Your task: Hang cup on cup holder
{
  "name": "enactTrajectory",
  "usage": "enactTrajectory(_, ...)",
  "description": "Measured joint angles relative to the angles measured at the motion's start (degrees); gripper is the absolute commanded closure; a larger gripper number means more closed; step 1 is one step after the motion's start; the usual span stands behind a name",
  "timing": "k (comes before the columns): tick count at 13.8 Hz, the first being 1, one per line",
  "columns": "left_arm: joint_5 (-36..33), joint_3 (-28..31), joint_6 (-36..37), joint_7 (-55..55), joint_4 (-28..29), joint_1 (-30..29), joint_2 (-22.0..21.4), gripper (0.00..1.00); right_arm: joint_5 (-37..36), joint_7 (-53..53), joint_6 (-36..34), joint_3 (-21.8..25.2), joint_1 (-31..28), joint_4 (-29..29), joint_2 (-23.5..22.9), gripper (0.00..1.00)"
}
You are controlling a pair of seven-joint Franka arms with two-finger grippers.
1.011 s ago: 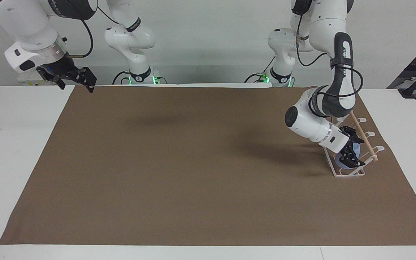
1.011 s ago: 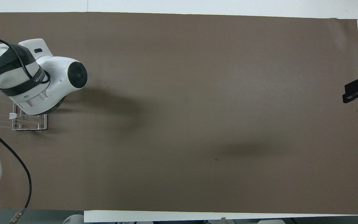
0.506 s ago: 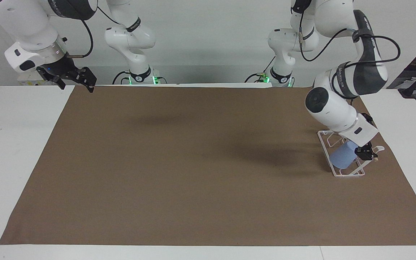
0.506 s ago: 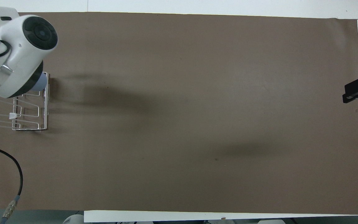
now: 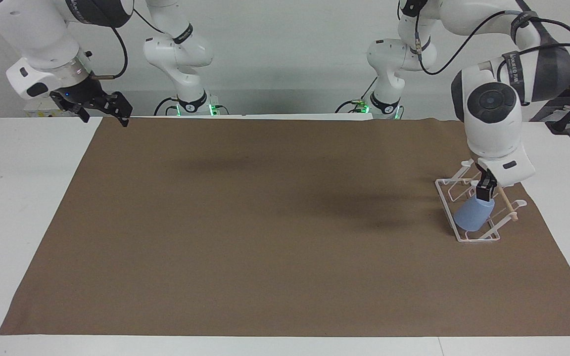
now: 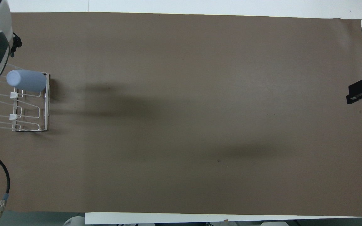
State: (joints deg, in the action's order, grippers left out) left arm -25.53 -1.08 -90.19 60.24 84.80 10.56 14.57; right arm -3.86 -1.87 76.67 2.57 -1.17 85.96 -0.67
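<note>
In the overhead view the left arm's shell at the upper left edge hides the left gripper [image 5: 486,190]; facing, only dark fingers show above the cup's [image 5: 473,214] base, spread and gripping nothing. The matte, tapered light-blue cup sits tilted on a slanted prong of the white wire cup holder [image 5: 447,200], at the frame's right. The right gripper [image 5: 108,107] waits upper left, fingers spread, empty, over the brown mat's [image 5: 265,222] corner.
</note>
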Motion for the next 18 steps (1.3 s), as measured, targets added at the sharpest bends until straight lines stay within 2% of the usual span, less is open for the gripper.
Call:
enactTrajectory(4,17.4,0.1,2.0,-16.1,-1.1,-5.5,-2.4,0.0,0.0,0.0,0.0,0.0,0.0,0.0,0.0,0.0)
enactTrajectory(7,23.7,0.1,4.1,-30.8,-1.1,-6.4,-4.2,0.0,0.0,0.0,0.0,0.0,0.0,0.0,0.0,0.0)
enactTrajectory(12,24.8,-0.2,5.9,-54.7,-1.3,-6.4,-7.8,0.0,0.0,0.0,0.0,0.0,0.0,0.0,0.0,0.0)
enactTrajectory(15,25.1,-0.4,6.2,-56.6,-1.3,-6.4,-10.8,0.0,0.0,0.0,0.0,0.0,0.0,0.0,0.0,0.0)
enactTrajectory(18,25.1,-0.5,5.8,-56.5,-1.0,-6.4,-11.5,0.0,0.0,0.0,0.0,0.0,0.0,0.0,0.0,0.0)
